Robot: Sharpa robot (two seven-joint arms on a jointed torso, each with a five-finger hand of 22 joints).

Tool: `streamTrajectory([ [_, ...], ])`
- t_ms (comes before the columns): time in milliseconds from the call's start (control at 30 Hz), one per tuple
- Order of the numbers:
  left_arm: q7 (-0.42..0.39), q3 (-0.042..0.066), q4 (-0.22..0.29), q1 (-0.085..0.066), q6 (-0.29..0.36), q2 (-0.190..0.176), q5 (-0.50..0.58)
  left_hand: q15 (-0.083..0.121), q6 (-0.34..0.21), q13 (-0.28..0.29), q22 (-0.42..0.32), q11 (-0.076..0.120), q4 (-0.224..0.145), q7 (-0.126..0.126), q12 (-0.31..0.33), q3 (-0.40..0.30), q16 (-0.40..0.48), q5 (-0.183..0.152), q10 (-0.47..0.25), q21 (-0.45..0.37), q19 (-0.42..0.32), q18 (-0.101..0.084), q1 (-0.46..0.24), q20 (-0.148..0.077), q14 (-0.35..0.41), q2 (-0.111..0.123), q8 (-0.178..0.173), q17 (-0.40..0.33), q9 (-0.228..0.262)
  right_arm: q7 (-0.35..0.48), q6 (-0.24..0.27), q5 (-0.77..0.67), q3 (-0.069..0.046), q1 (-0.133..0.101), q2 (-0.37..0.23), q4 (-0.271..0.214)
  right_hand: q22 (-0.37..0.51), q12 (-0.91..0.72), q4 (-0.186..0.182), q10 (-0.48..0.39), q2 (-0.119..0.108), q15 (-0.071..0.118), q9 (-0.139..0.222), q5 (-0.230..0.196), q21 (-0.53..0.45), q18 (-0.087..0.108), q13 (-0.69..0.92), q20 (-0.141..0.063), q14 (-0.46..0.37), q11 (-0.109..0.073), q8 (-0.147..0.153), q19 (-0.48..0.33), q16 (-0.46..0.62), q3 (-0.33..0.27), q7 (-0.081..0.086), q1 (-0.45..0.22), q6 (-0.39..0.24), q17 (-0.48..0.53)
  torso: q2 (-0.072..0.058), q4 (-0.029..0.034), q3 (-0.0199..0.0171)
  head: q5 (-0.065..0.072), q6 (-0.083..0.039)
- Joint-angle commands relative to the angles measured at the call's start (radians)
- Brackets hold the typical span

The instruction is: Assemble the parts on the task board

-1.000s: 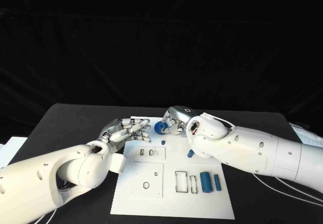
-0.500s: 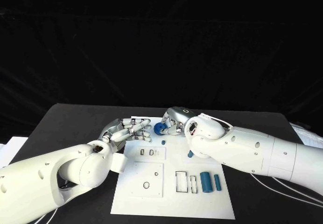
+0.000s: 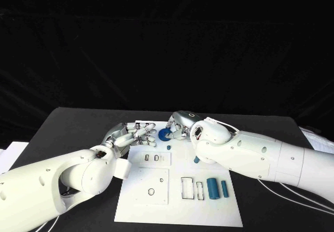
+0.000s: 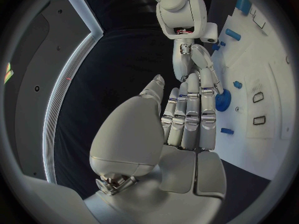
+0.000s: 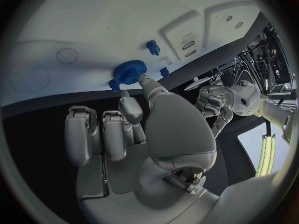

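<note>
Head view: the white task board (image 3: pixel 177 203) lies at the centre of the black counter (image 3: pixel 69 125). At its 12 o'clock end the right robot hand (image 3: pixel 177 129) pinches a blue gear (image 3: pixel 165 135) between thumb and finger. The left robot hand (image 3: pixel 133 135) lies at the board's 10 o'clock corner, fingers straight and pressed together, fingertips just beside the gear, holding nothing. Two blue cylinders (image 3: pixel 217 188) lie side by side at the board's 4 o'clock area, next to rectangular slots. A small blue peg (image 3: pixel 168 147) stands near the board's centre line, 6 o'clock of the gear.

Left wrist view: the left robot hand (image 4: pixel 187 117) reaches flat over the board edge, fingertips (image 4: pixel 209 79) close to the gear (image 4: pixel 222 99); the right robot hand (image 4: pixel 199 64) meets it from the far side.

Right wrist view: the thumb tip touches the gear (image 5: pixel 129 72), which lies flat, parallel to the board (image 5: pixel 93 25). A small blue flanged peg (image 5: pixel 153 47) stands on the board beyond it. The right robot hand (image 5: pixel 134 119) has its remaining fingers curled low.
</note>
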State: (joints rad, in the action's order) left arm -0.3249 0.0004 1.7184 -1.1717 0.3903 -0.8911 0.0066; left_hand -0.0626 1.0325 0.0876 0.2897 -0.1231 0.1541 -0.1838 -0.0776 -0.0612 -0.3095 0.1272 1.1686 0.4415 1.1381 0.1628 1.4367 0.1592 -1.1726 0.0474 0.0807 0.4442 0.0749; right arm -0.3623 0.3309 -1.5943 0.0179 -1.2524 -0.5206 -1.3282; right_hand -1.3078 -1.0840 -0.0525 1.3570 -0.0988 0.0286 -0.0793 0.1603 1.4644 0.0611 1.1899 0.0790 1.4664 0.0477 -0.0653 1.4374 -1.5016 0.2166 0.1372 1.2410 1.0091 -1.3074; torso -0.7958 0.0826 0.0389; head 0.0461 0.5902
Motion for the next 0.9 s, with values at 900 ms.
streamTrajectory([
  [900,-0.009,0.000,-0.025,-0.001,-0.028,0.000,0.002,0.000,0.006,0.002,0.003,0.000,-0.009,0.000,0.006,-0.002,0.005,-0.005,0.001,-0.004,-0.006,0.015,0.005,0.001,0.004,-0.009,-0.004,0.004,0.002,0.498,0.006,0.422,-0.009,-0.011,-0.403,-0.140,-0.031,-0.062,0.038,0.017,0.001,-0.011,0.006,0.046,-0.006,-0.010,0.058,0.011,0.084,0.008,0.002,-0.004,-0.023,-0.008,0.008,0.059,-0.015,-0.159,0.018,-0.0347,-0.0151,-0.006,-0.012],
])
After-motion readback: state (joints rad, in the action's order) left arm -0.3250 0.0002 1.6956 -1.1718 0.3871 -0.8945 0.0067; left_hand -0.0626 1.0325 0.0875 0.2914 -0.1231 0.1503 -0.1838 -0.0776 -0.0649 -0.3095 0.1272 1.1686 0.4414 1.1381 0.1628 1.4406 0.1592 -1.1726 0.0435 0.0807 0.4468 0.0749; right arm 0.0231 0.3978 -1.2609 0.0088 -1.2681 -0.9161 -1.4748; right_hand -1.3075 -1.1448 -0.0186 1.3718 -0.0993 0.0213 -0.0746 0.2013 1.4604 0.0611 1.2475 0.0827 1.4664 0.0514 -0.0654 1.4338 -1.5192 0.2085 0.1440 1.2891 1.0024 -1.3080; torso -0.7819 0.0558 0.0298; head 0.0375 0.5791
